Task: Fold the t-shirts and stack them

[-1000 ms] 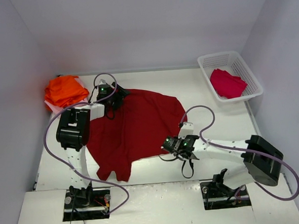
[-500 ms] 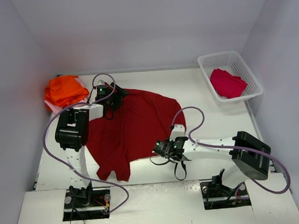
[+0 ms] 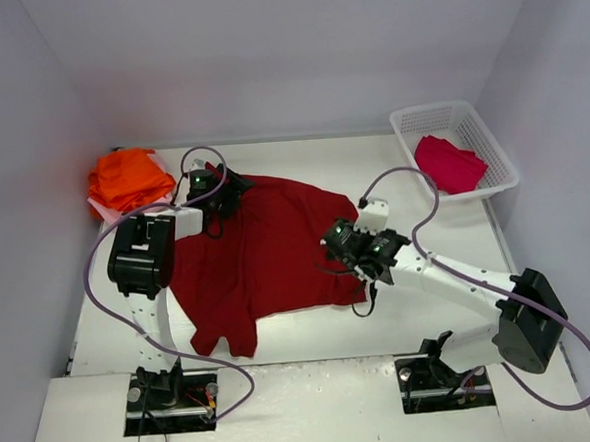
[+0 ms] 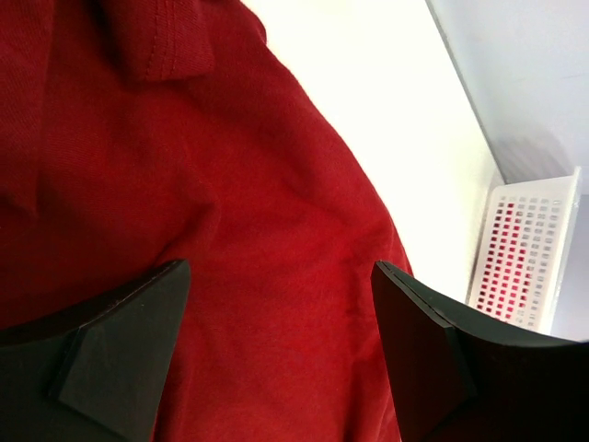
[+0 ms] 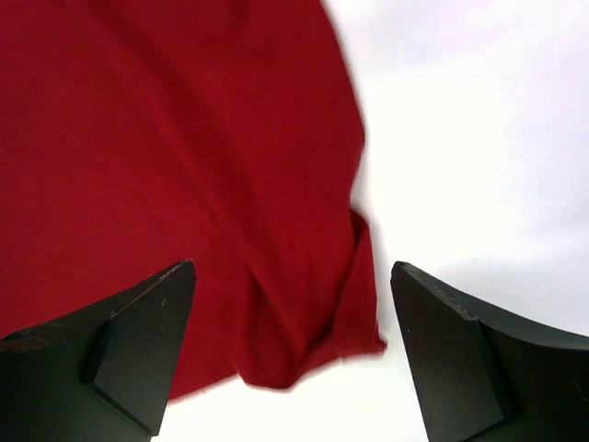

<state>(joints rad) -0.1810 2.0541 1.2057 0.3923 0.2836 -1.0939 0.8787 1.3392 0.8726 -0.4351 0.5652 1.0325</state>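
Big dark red shirt (image 3: 267, 253) is spread mid-table. Left gripper (image 3: 219, 192) hangs over its far-left corner, fingers spread, nothing pinched. Right gripper (image 3: 338, 240) over the right edge, same deal, wide apart and empty. Orange shirts (image 3: 127, 178) piled far left, crimson one (image 3: 450, 163) in the basket (image 3: 438, 108) far right.

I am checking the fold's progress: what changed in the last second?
The right gripper opened, releasing the dark red shirt near its front right edge, and moved away from the bases. The left gripper, orange shirts and basket stayed put.
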